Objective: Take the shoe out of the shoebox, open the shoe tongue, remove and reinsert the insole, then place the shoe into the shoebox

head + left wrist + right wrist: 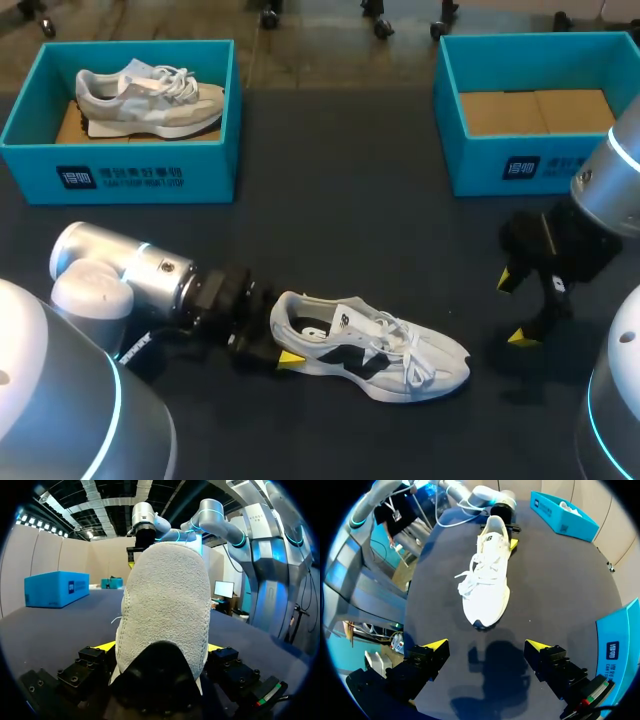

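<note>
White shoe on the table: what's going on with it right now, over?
Left hand shut on white shoe at the heel. Right hand open, off the toe. Shoe sits on table, nothing in the way.

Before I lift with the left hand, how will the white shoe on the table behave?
The white shoe probably lifts easily but droops at the toe, since the left hand grips only its heel. Its soft-looking upper likely gives under pressure. The loose laces may dangle and snag.
</note>
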`<state>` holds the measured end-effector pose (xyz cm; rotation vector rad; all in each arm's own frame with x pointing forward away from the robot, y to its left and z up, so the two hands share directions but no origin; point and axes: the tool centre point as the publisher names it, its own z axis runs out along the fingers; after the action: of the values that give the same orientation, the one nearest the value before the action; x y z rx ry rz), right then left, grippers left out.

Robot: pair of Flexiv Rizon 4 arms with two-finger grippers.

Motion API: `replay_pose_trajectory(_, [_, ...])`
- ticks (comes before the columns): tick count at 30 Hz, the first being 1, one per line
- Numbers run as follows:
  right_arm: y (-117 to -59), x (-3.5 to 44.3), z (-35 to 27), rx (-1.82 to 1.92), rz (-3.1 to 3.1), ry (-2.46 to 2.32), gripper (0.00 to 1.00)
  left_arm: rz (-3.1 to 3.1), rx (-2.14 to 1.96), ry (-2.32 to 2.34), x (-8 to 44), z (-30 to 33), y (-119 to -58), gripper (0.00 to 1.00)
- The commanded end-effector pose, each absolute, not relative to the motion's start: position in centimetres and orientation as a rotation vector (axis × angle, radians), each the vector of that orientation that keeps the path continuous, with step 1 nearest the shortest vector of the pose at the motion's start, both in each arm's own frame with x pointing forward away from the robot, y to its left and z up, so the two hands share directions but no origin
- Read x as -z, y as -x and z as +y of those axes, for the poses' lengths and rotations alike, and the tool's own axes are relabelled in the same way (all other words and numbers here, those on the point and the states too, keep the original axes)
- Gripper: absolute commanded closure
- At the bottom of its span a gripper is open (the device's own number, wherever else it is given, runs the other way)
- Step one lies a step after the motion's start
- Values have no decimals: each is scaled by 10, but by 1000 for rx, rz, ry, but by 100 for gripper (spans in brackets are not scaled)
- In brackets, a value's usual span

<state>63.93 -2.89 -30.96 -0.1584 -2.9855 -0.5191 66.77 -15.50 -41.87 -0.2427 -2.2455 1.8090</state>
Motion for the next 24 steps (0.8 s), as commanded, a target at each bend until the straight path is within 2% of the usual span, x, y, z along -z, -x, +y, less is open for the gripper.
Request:
replay_pose_trajectory(1, [-639,310,-28,515,-2987,160,0,-2249,-1809,241,421,-160,-667,0])
replay_pose_trajectory(8, [-639,310,-28,515,-2987,160,0,-2258,-1804,232,425,-161,-668,0])
replay_pose_trajectory(9, [-639,310,-28,515,-2987,160,0,-2257,-1805,232,425,-160,-668,31])
replay_pose_trajectory(11, [-639,310,-28,515,-2987,160,0,-2253,-1809,231,425,-160,-669,100])
replay_pose_trajectory(24, [-639,310,-28,515,-2987,160,0,-2273,-1904,144,422,-141,-663,100])
